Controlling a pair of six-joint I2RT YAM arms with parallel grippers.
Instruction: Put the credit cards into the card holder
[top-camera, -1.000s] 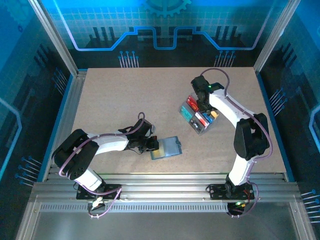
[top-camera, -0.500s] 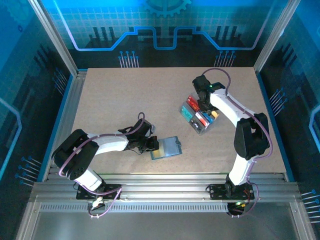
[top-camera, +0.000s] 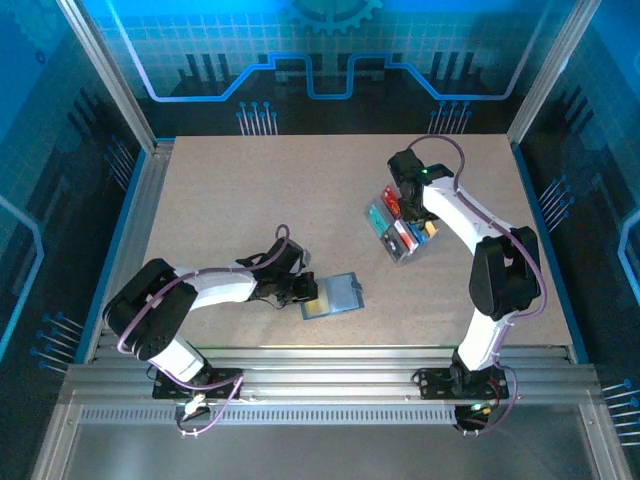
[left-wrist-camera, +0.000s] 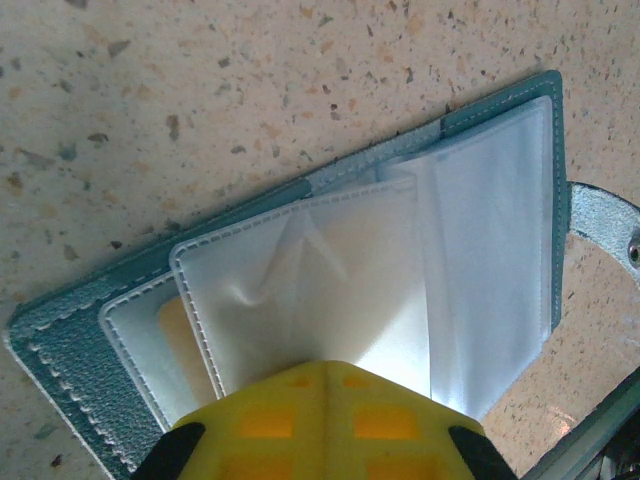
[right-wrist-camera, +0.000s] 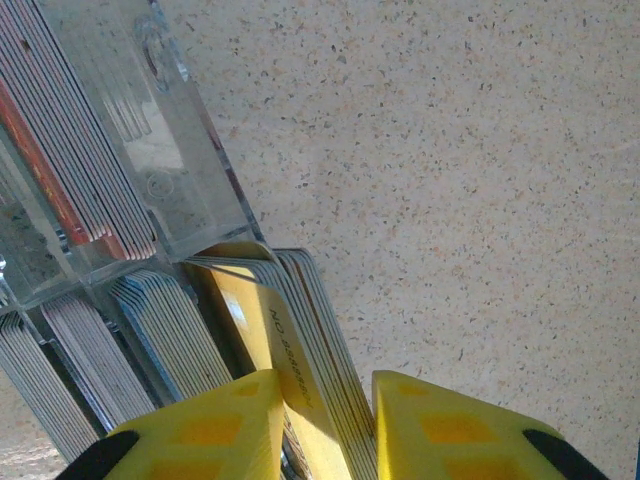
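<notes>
Looking down from above, one card holder (top-camera: 335, 295) lies open on the table (top-camera: 240, 200), low and just left of centre. It is a small slate-blue square with a paler inside. The left gripper (top-camera: 305, 291) sits at its left edge, its fingers too small to read here. One clear tray (top-camera: 381, 240) rests tilted right of centre, well apart from the holder. It holds the credit cards (top-camera: 380, 222) in several colours, among them red, teal, blue and yellow. Single cards cannot be counted. The right gripper (top-camera: 404, 204) is down over the tray and hides part of it.

From the left wrist, the card holder (left-wrist-camera: 350, 260) shows a stitched blue-green leather border around milky plastic sleeves (left-wrist-camera: 480, 250), at least three of them layered. One orange card (left-wrist-camera: 180, 330) shows faintly through a sleeve at lower left. A strap (left-wrist-camera: 600, 215) with a snap is cut off by the right edge. At bottom centre the left gripper (left-wrist-camera: 322, 375) is clenched, fingers together over the sleeves. Whether a sleeve is pinched is hidden.

From the right wrist, the tray (right-wrist-camera: 170, 130) has its clear wall at upper left. The credit cards (right-wrist-camera: 290, 340) stand on edge in at least five stacks, their edges too thin to count. The right gripper (right-wrist-camera: 328, 380) has a finger close on either side of the yellow stack. I cannot tell whether they are pressing it.
</notes>
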